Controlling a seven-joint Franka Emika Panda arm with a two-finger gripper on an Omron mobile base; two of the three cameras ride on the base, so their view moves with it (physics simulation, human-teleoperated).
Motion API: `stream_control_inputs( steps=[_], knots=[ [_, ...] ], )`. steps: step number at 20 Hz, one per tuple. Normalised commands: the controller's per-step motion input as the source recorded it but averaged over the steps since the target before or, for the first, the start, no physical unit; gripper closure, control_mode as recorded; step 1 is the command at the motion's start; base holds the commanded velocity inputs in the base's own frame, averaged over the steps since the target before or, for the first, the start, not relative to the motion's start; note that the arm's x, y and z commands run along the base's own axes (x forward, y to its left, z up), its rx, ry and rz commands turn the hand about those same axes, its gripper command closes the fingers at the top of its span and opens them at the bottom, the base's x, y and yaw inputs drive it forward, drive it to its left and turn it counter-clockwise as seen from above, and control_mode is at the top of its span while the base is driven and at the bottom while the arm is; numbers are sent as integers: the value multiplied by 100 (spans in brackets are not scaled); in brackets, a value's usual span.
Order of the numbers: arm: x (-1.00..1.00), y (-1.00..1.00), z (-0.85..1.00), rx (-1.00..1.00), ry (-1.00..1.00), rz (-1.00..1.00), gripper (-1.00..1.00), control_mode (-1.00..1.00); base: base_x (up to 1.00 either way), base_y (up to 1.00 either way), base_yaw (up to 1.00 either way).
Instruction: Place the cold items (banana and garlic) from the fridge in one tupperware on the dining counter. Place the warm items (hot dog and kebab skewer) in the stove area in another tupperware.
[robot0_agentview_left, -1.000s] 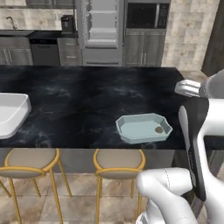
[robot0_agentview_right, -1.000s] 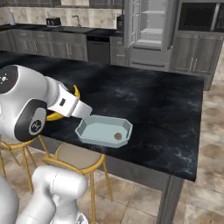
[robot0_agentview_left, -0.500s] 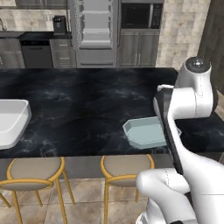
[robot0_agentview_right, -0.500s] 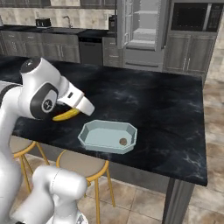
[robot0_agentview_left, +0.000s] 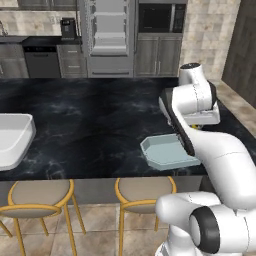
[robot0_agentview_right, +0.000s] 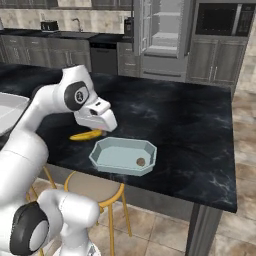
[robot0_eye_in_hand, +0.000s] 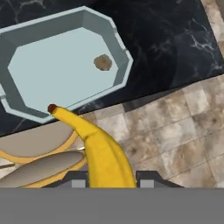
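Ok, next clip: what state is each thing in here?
gripper: shut on the banana
banana: held, tip over the near rim of the tupperware
light blue tupperware: on the dining counter, holding one small brown item
fridge: door open, shelves showing

Banana (robot0_eye_in_hand: 103, 151) in gripper (robot0_eye_in_hand: 110, 180), over tupperware (robot0_eye_in_hand: 26, 33) w/ garlic (robot0_eye_in_hand: 103, 62)

Open tupperware (robot0_eye_in_hand: 61, 70) with one small brown item, perhaps garlic (robot0_eye_in_hand: 103, 62), bare counter (robot0_agentview_right: 200, 135) around
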Motion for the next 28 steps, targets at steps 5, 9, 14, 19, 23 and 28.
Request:
stream_control_inputs(
  steps=[5,9,14,19,23,28],
  knots=[
    [31,-1,-57,20,0,0,100,-100,0,0,0],
    [41,-1,-58,12,-2,-3,100,-100,0,0,0],
    [38,-1,-51,0,-4,-15,100,-100,0,0,0],
    [34,0,-43,0,0,-27,100,-100,0,0,0],
    [24,-1,-32,0,0,-29,100,-100,0,0,0],
    [28,-8,-26,0,1,-26,100,-100,0,0,0]
  ],
)
